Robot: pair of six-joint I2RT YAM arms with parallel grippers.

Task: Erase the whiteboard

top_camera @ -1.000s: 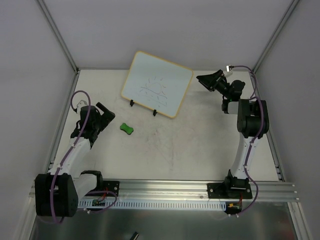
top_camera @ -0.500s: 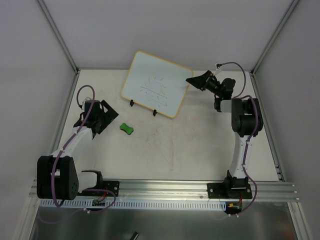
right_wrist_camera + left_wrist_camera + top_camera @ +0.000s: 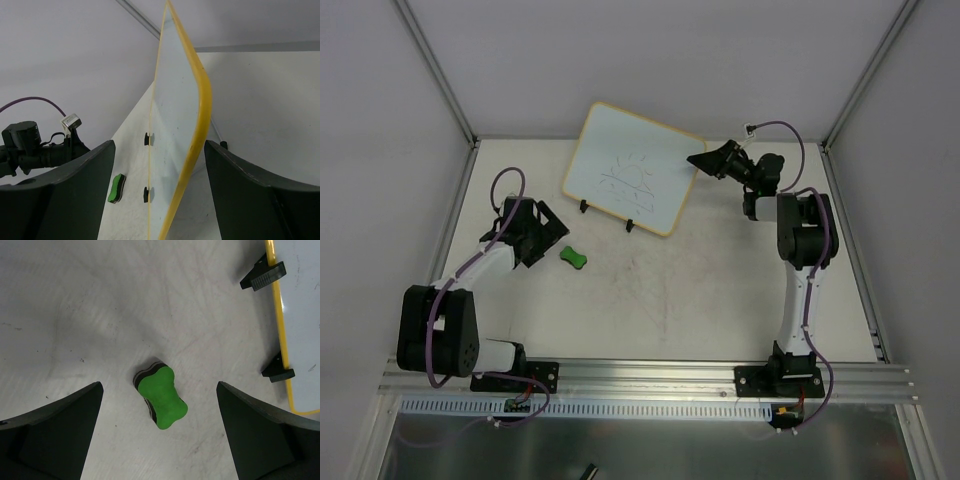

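White board face with a faint sketch: from above, the whiteboard (image 3: 634, 182) stands tilted on its two black clip feet at the far side of the table (image 3: 720, 290). The right gripper (image 3: 698, 160) is at the board's right edge, its tip reaching the frame. The left gripper (image 3: 550, 242) sits low over the table, with the green eraser (image 3: 574, 257) just ahead of its fingers. Neither pincer's opening can be judged well from this height.

On the left wrist camera, the left gripper (image 3: 159, 386) is spread wide. The eraser (image 3: 161, 397) lies on the table between the two fingers and is touched by neither. Beyond the right finger (image 3: 265, 435) are the whiteboard's yellow frame (image 3: 280, 330) and both clip feet (image 3: 278, 372).

On the right wrist camera, the right gripper (image 3: 159, 145) is also spread wide. The whiteboard (image 3: 175, 115) stands edge-on between its fingers, its yellow rim nearer the right finger (image 3: 260, 195); contact cannot be made out. Past the left finger (image 3: 65, 195) the eraser (image 3: 116, 188) lies low on the table.
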